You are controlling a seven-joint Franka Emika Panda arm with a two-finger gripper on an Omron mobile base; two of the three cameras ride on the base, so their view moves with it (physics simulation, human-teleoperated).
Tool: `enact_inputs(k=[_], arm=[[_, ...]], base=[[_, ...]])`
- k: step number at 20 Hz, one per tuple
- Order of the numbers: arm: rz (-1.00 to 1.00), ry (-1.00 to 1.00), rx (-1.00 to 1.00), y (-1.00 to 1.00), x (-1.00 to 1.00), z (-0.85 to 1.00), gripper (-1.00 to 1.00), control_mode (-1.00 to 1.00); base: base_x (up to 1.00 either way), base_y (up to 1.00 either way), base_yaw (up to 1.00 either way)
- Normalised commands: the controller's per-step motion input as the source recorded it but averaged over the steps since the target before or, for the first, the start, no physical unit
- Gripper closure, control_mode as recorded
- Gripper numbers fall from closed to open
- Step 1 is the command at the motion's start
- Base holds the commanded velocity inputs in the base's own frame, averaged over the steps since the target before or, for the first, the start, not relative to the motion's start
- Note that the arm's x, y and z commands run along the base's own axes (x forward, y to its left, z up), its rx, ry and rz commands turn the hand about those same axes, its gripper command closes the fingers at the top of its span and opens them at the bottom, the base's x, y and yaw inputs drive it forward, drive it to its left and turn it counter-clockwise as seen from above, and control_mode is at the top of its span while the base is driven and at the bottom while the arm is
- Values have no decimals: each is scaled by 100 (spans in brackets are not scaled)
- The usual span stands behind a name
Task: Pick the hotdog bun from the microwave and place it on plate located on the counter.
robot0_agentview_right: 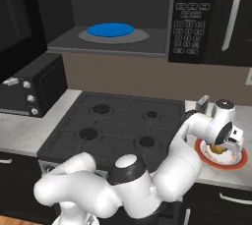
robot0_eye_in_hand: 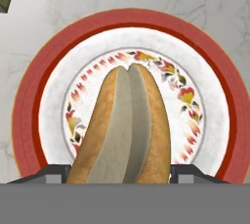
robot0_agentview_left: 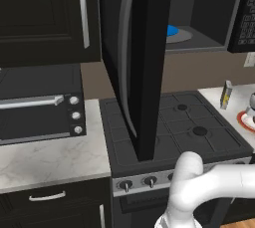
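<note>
Behind and left of the hand, the microwave [robot0_agentview_right: 118,17] stands open, while the arm bends right over the counter [robot0_agentview_right: 197,121], its gripper [robot0_agentview_right: 220,149] pointing down, clasping the hotdog bun [robot0_eye_in_hand: 126,127] directly above the red-rimmed plate [robot0_eye_in_hand: 205,47].

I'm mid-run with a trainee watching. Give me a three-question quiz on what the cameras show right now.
1. True or false: the hotdog bun is inside the microwave.
2. What lies on the microwave's turntable? A) blue dish B) bottle C) knife
3. Fill in: the claw hangs over the red-rimmed ____ on the marble counter.

Key:
1. False. The bun sits between the claw's fingers, above the plate.
2. A.
3. plate.
</note>
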Motion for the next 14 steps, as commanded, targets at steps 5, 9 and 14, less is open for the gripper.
enact_inputs(k=[5, 9, 14], arm=[[0, 0, 0, 0, 2, -9, 100, -100], [0, 0, 0, -1, 11, -13, 100, -100], [0, 0, 0, -5, 22, -14, -100, -100]], base=[[0, 0, 0], [0, 0, 0], [0, 0, 0]])
